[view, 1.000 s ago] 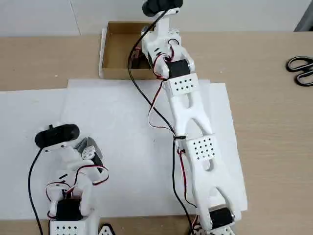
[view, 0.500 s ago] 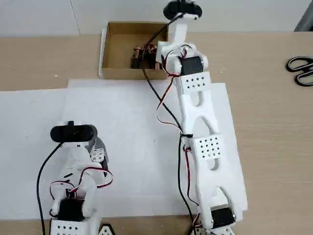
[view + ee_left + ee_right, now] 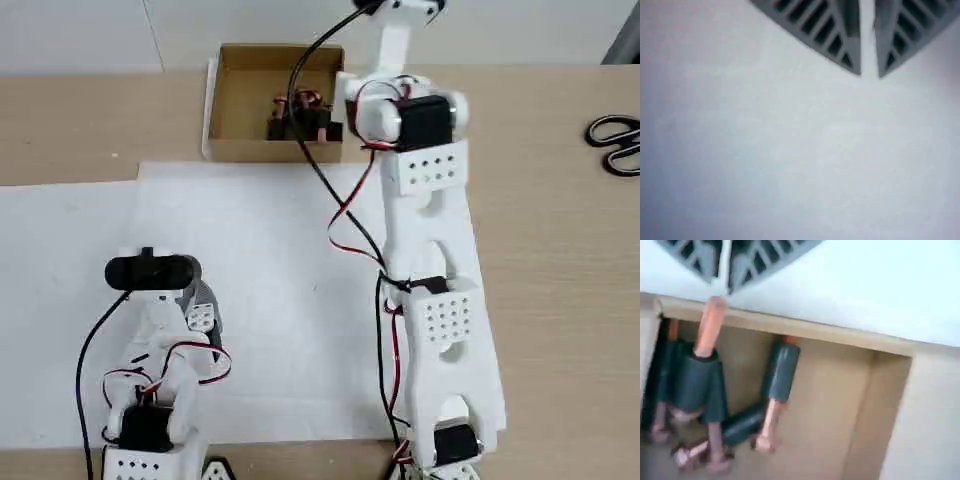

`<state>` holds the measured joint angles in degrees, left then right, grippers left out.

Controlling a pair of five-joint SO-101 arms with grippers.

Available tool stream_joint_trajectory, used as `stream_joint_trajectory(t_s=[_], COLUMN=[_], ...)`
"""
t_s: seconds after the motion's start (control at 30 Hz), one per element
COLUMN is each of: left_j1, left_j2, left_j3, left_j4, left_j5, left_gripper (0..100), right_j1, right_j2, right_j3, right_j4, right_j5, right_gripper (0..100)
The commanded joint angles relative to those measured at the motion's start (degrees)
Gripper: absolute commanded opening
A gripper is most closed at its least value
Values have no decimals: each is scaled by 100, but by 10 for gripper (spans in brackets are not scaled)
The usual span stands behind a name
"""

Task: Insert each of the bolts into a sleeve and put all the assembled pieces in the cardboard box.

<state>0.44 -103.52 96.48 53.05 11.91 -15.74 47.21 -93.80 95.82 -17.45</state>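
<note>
Cardboard box (image 3: 238, 100), right arm (image 3: 427, 172) farther right.

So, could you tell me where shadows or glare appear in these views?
High view: even light, no glare on the white paper, no hard shadows. Left wrist view: the paper dims away from the left gripper. Right wrist view: the cardboard box is darkest in the corner around the assembled pieces.

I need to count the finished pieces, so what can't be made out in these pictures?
High view: the right arm and its black cable cover part of the cardboard box, hiding some assembled pieces.
Right wrist view: the pieces overlap, blurred, and the picture's edge cuts the pile, so the count is uncertain.
High view: the scissors are cut off by the edge.
</note>
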Motion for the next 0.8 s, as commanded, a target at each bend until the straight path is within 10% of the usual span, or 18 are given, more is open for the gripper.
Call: stream_joint_trajectory(t_s=[0.0, 0.33, 0.77], left_j1=[-18, -18, 18], left_j2=[-35, -35, -35], left_j3=[-57, -57, -57], left_j4=[0, 0, -9], left_j5=[-9, 0, 0], left_gripper=[7, 7, 7], right_j1=[136, 154, 163], right_j2=[-593, -2316, -6668], right_j3=[-255, 545, 7130], right_j4=[119, 189, -110], right_j5=[132, 677, 624], right_gripper=[3, 2, 3])
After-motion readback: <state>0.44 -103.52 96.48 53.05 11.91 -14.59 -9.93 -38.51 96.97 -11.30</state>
